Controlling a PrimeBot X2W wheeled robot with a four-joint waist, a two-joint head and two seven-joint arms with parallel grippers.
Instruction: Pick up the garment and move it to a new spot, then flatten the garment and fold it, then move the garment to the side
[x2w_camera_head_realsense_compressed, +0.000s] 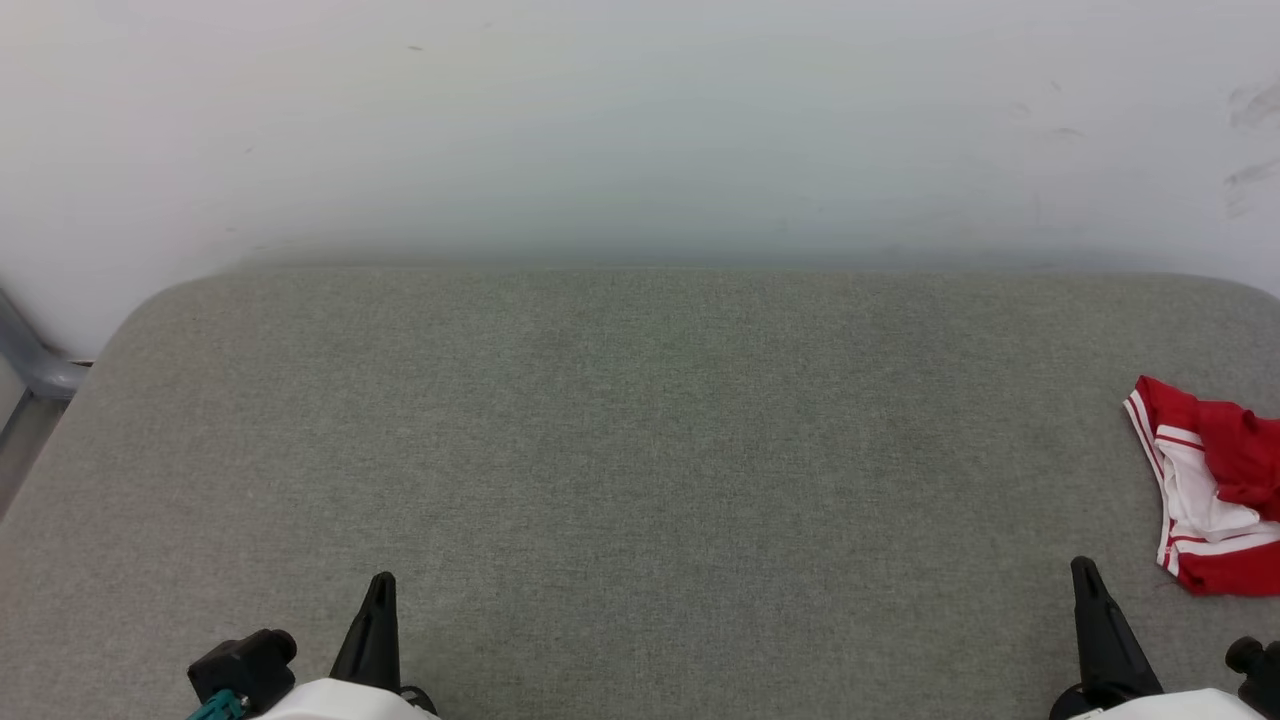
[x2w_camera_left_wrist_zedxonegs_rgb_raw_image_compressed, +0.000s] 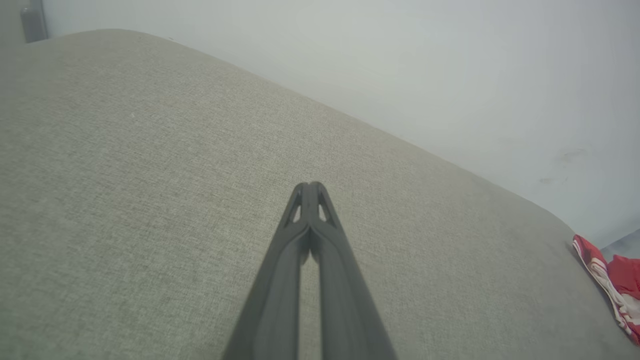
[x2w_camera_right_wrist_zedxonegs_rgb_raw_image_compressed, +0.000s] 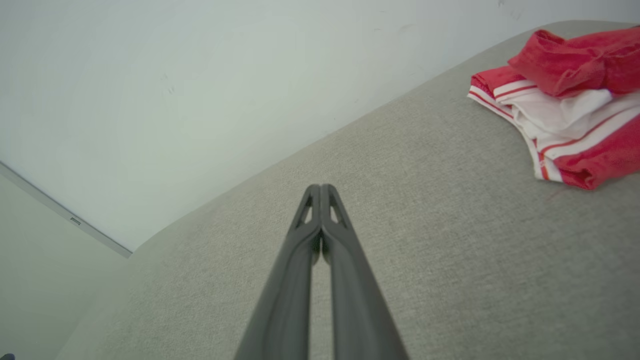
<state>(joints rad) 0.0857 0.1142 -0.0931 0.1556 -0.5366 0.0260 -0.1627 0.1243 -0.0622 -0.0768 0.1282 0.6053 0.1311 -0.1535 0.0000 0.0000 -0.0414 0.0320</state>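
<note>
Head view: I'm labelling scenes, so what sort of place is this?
Probably an indoor workspace: a grey fabric-covered surface against a scuffed white wall, a crumpled red-and-white garment at its right edge.

Slim black tapered fingers (x2w_camera_head_realsense_compressed: 370, 640) form the left gripper (x2w_camera_head_realsense_compressed: 381, 582) and right gripper (x2w_camera_head_realsense_compressed: 1084, 568) above white wrist shells (x2w_camera_head_realsense_compressed: 340, 702)

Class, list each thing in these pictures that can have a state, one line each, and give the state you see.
Red and white jersey: crumpled in a heap near the right edge of the grey fabric surface, not held.
Left gripper: shut, empty, far from the jersey.
Right gripper: shut, empty, the nearer one to the jersey but apart from it.
</note>
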